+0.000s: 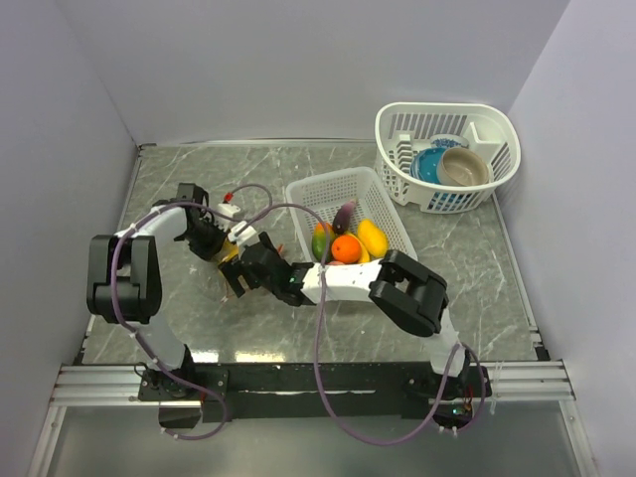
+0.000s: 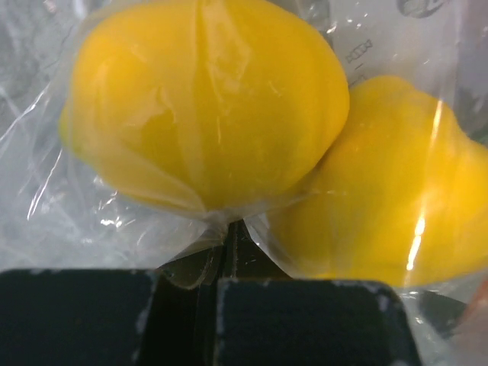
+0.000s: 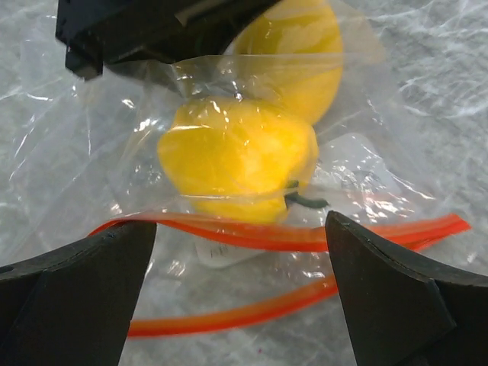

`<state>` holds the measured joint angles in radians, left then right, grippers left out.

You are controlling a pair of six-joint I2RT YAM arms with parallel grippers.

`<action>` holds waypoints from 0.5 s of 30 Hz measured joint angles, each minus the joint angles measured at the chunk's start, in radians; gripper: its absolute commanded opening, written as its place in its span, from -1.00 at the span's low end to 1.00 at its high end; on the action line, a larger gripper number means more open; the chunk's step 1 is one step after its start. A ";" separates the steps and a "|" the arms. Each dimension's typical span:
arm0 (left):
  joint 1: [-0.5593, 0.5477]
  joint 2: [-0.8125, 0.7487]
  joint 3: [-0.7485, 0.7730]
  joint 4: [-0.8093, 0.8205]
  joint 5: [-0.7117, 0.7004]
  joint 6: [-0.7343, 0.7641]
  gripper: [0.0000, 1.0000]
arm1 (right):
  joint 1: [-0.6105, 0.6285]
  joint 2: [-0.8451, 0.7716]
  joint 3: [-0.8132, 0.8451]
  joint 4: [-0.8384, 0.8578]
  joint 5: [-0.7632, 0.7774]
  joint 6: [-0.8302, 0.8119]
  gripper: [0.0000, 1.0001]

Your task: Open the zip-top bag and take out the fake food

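The zip-top bag [image 3: 76, 152] lies on the table between my two grippers, its orange-red zip strip [image 3: 252, 236] parted into two lines. Two yellow pieces of fake food [image 3: 236, 156] [image 2: 206, 99] sit inside it. My left gripper [image 2: 221, 252] is shut on a fold of the bag's clear plastic at the far end. My right gripper [image 3: 238, 229] hangs open over the zip end, one finger on either side of the mouth, holding nothing. In the top view the bag [image 1: 231, 258] is mostly hidden by both grippers [image 1: 214, 238] [image 1: 256, 273].
A white slotted basket [image 1: 308, 194] right of the bag holds an orange [image 1: 345, 247], a yellow piece [image 1: 373, 237], a green-orange piece [image 1: 321, 238] and a dark purple one [image 1: 344, 214]. A white dish rack [image 1: 497, 129] with bowls stands at the back right.
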<state>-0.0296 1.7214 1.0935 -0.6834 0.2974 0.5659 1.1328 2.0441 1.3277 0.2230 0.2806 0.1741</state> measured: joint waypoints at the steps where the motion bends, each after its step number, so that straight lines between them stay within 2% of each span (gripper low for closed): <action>1: -0.005 0.005 0.000 0.002 0.000 -0.003 -0.98 | -0.003 0.013 0.010 -0.001 -0.003 0.000 1.00; 7: -0.022 0.011 0.000 0.013 0.000 -0.010 -0.98 | -0.007 0.048 0.034 -0.022 -0.010 0.016 1.00; 10: -0.029 0.011 -0.012 0.029 -0.008 -0.009 -0.98 | -0.003 0.037 0.012 -0.029 0.037 0.041 1.00; 14: -0.033 0.018 -0.026 0.047 -0.017 -0.009 -0.98 | 0.019 -0.047 -0.093 -0.068 0.134 0.084 0.99; 15: -0.033 0.019 -0.026 0.048 -0.019 -0.009 -0.98 | 0.027 -0.077 -0.126 -0.076 0.143 0.094 0.91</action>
<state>-0.0628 1.7401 1.0676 -0.6350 0.2783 0.5568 1.1603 1.9667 1.2015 0.1467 0.4240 0.2684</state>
